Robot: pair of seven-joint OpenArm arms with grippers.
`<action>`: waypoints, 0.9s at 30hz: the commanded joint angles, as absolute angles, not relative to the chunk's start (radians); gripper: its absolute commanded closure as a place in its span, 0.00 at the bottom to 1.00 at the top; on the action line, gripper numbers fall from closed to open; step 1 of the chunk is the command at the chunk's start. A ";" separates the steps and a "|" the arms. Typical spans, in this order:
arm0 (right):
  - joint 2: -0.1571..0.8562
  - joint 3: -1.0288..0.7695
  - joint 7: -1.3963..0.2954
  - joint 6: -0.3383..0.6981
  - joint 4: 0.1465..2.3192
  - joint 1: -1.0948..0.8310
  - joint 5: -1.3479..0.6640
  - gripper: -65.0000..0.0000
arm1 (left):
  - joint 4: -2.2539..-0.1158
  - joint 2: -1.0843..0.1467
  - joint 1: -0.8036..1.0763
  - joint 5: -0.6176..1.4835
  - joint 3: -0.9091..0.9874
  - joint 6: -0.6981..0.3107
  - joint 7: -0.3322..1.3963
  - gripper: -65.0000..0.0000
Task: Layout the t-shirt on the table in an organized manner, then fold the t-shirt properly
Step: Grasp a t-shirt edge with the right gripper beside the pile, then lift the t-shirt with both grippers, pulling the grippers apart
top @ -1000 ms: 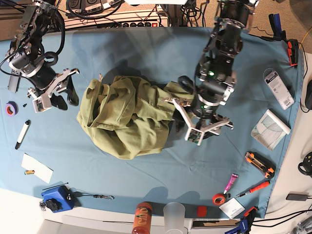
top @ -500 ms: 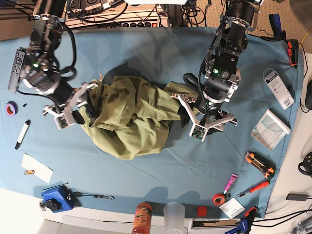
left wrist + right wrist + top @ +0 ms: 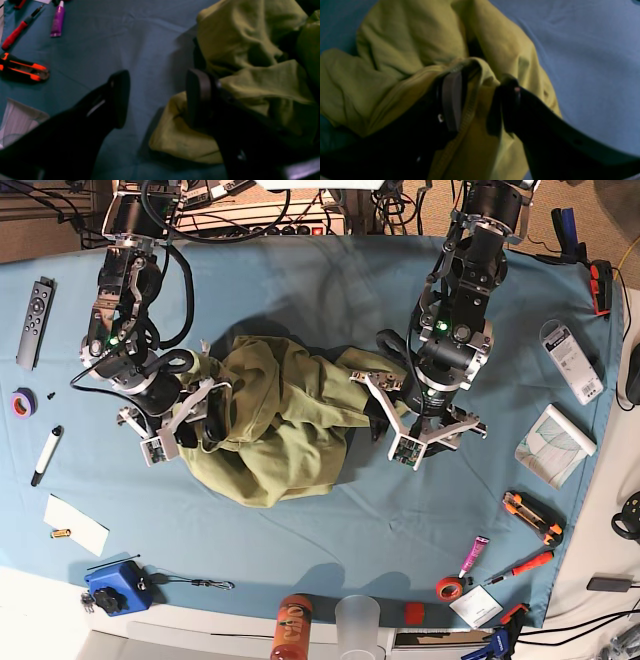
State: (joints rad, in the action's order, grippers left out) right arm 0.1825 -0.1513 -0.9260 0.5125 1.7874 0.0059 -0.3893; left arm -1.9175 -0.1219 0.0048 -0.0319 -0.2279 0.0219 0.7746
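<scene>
Laying out: my right gripper [image 3: 477,105] straddles a t-shirt [image 3: 270,420] hem, spread, unclamped; left gripper [image 3: 157,97] gapes at its edge. Next, pinch both.

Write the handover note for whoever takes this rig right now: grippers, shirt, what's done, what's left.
Left gripper: open, jaws on either side of the t-shirt's edge, one finger against the fabric, nothing held.
Right gripper: open, jaws straddling a seamed fold of the shirt, not closed on it.
T-shirt: crumpled heap mid-table, between both arms.
Done: nothing laid flat.
Left: grasp, spread flat, then fold.
</scene>
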 commanded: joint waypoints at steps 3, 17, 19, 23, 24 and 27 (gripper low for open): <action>0.191 -0.156 -0.898 0.511 1.805 0.030 -0.399 0.63 | -1.935 -0.119 -0.011 -0.033 -0.226 0.026 0.751 0.45; 0.194 -0.255 -0.973 0.480 1.888 0.015 -0.379 1.00 | -1.935 -0.119 0.041 -0.021 -0.226 0.008 0.767 0.45; 0.194 -0.309 -0.979 0.498 1.941 -0.009 -0.421 1.00 | -1.935 -0.119 0.072 0.008 -0.226 -0.056 0.767 0.45; 0.194 -0.418 -0.996 0.516 2.019 -0.065 -0.488 1.00 | -1.935 -0.119 0.123 0.076 -0.226 -0.159 0.727 0.45; 0.194 -0.443 -1.004 0.527 2.030 -0.080 -0.502 1.00 | -1.935 -0.119 0.125 0.076 -0.226 -0.163 0.712 0.45; 0.194 -0.519 -1.007 0.552 2.044 -0.126 -0.528 1.00 | -1.934 -0.119 0.113 0.075 -0.226 -0.214 0.677 0.45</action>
State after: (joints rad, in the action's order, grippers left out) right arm 0.1825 -0.5140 -1.0332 0.5510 2.0262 -0.1352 -0.5159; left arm -1.9171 -0.1219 0.1257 0.0719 -0.2276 -0.2153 0.7006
